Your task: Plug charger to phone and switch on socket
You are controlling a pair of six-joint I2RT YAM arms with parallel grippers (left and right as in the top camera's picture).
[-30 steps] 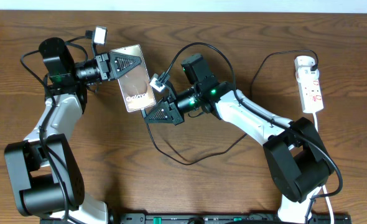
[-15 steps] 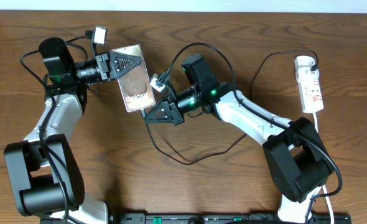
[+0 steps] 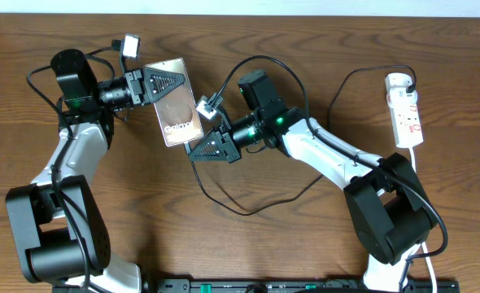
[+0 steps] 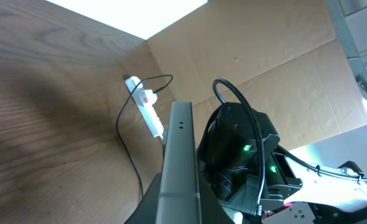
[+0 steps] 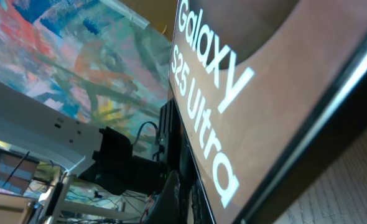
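Observation:
The phone (image 3: 175, 104) is held off the table, its "Galaxy" face up, with my left gripper (image 3: 175, 83) shut on its upper end. In the left wrist view the phone (image 4: 181, 143) shows edge-on between the dark fingers of my left gripper (image 4: 180, 211). My right gripper (image 3: 196, 150) is shut at the phone's lower end. The charger (image 3: 248, 210), a thin black cable, leads into its tips and the plug tip is hidden. The right wrist view is filled on its right side by the phone's face (image 5: 264, 81), close beside my right gripper (image 5: 185, 193). The white socket (image 3: 406, 114) lies at the far right.
The charger cable loops across the table's middle and up to the socket's top end (image 3: 399, 80). A white lead (image 3: 419, 187) runs down from the socket past the right arm's base (image 3: 390, 216). In the left wrist view the socket (image 4: 147, 109) lies far off near a cardboard wall (image 4: 264, 62).

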